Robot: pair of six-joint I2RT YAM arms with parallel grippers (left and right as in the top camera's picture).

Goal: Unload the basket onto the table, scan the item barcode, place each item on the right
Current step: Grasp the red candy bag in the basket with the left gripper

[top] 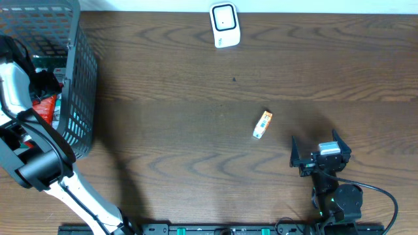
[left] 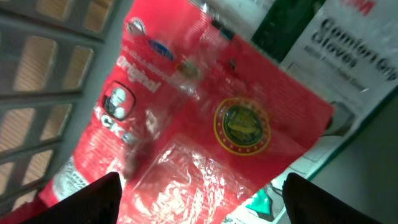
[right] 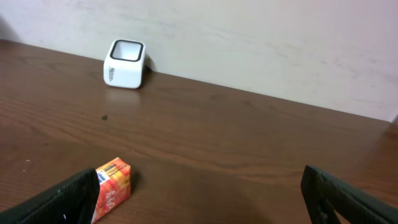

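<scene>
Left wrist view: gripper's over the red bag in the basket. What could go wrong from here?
The red bag is crinkled plastic; the open left gripper may pinch a fold and slip. It lies over a gloves box beside the basket wall, so a finger could snag either. No barcode shows on this face; it may need turning at the scanner.

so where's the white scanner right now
In the overhead view the white scanner stands at the far edge of the table, near the middle, beyond the small orange box.
</scene>
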